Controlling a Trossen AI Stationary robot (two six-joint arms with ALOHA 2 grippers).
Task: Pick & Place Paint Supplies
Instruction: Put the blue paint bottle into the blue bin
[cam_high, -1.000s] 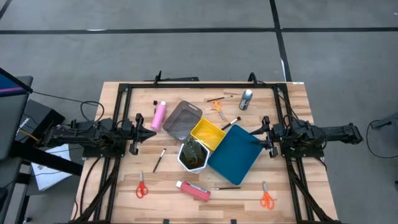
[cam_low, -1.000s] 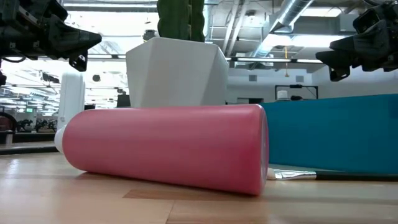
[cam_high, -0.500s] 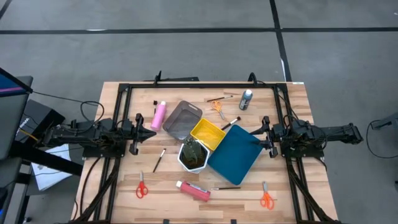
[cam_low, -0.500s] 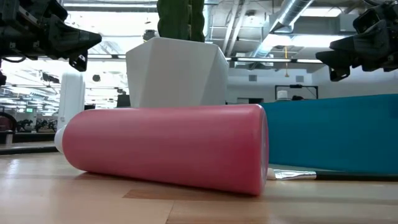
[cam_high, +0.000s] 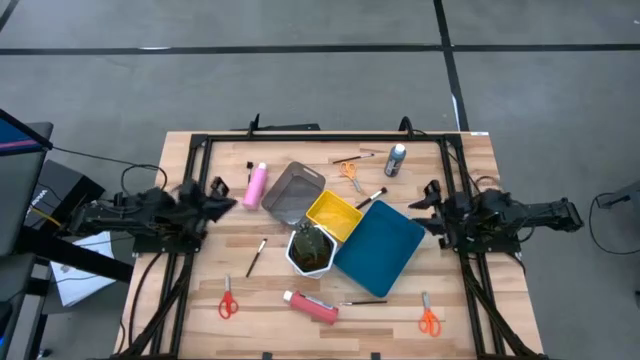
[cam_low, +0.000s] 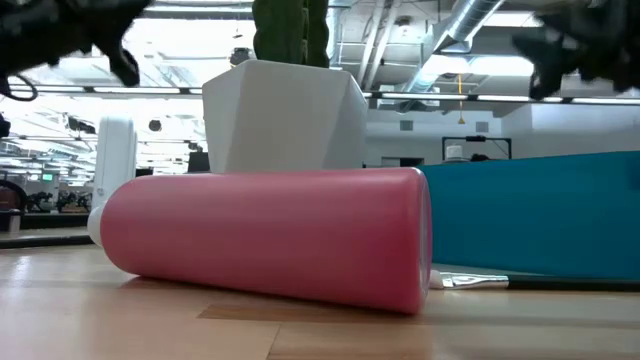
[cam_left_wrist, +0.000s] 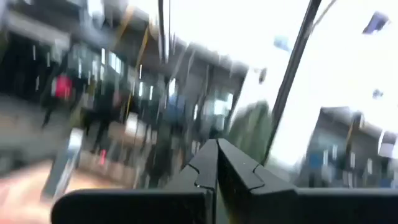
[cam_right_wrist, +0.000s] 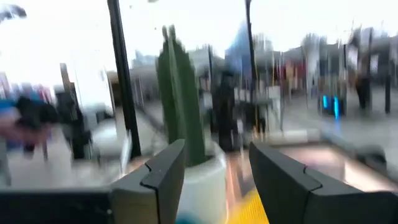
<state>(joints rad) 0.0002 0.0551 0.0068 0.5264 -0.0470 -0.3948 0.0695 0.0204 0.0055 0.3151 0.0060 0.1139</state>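
One pink bottle (cam_high: 256, 185) lies on its side toward the back left of the table. The other (cam_high: 311, 306) lies on its side near the front edge and fills the low view (cam_low: 270, 235). A grey white-capped bottle (cam_high: 396, 160) stands at the back. Brushes (cam_high: 256, 257) and scissors (cam_high: 228, 300) lie flat and scattered on the table. My left gripper (cam_high: 228, 203) is shut and empty, above the table to the left of the pink bottle; its fingers (cam_left_wrist: 217, 163) meet. My right gripper (cam_high: 422, 207) is open and empty, just right of the blue tray; its fingers (cam_right_wrist: 168, 168) stand apart.
A grey tray (cam_high: 293, 193), a yellow tray (cam_high: 333, 215), a blue tray (cam_high: 378, 248) and a white hexagonal pot (cam_high: 311, 250) with a cactus cluster at the table's middle. More scissors lie at the back (cam_high: 349, 175) and at the front right (cam_high: 429, 318). A black frame (cam_high: 320, 137) borders the work area.
Both grippers have started moving, after keeping still until half a second ago. My left gripper has drawn back a little toward the table's left edge and gone up. My right gripper has also gone up and turned slightly. Nothing on the table has moved.
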